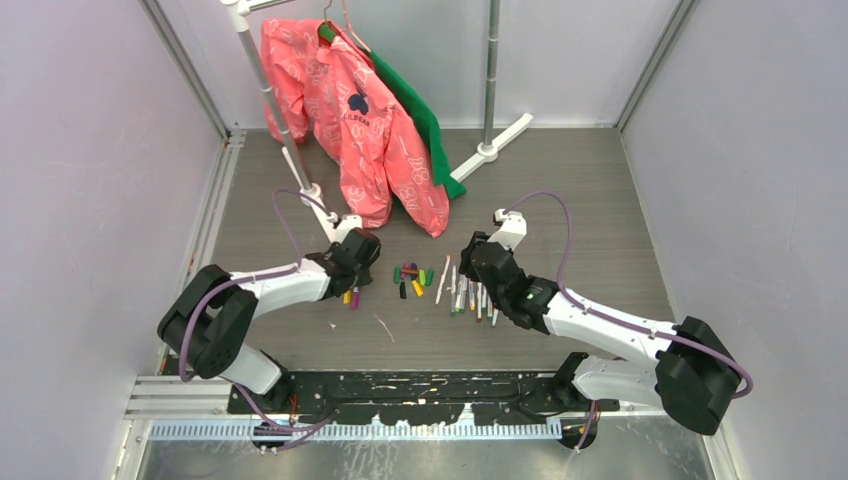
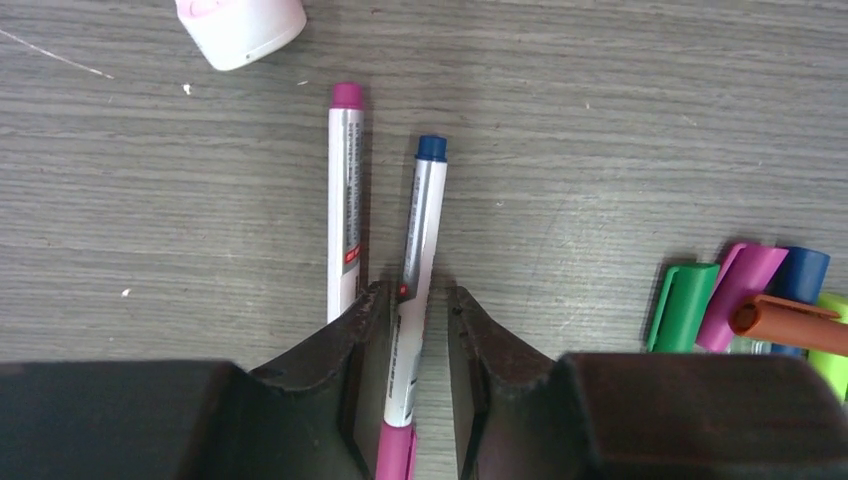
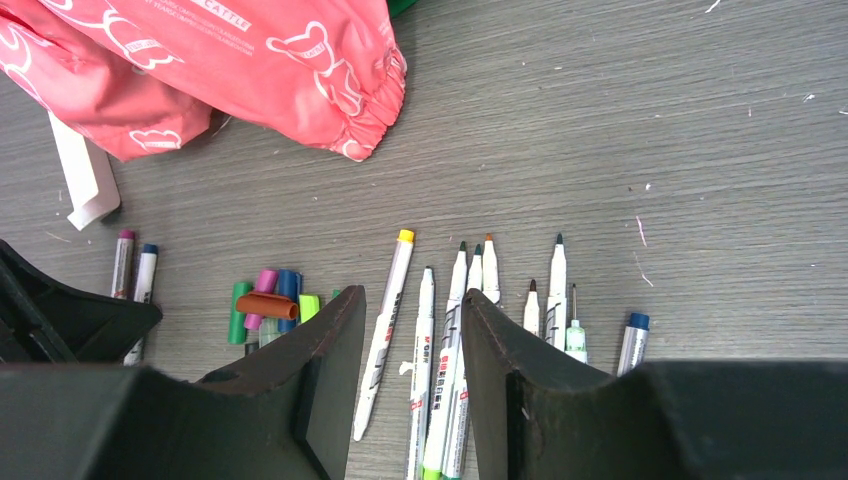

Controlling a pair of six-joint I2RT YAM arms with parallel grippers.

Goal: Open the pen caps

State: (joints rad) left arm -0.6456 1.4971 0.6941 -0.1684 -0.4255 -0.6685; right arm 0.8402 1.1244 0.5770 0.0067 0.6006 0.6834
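Two white pens lie side by side on the grey table. My left gripper is open and straddles the blue-ended pen. Its left finger touches the barrel, while a gap remains at the right finger. That pen's magenta cap sits deep between the jaws. The magenta-ended pen lies just outside the left finger. Loose pen caps are piled between the arms. My right gripper hangs open above several uncapped pens, holding nothing.
A pink jacket and a green garment hang from a rack whose white foot rests just beyond the left pens. A second rack post stands at the back. Grey walls enclose the table.
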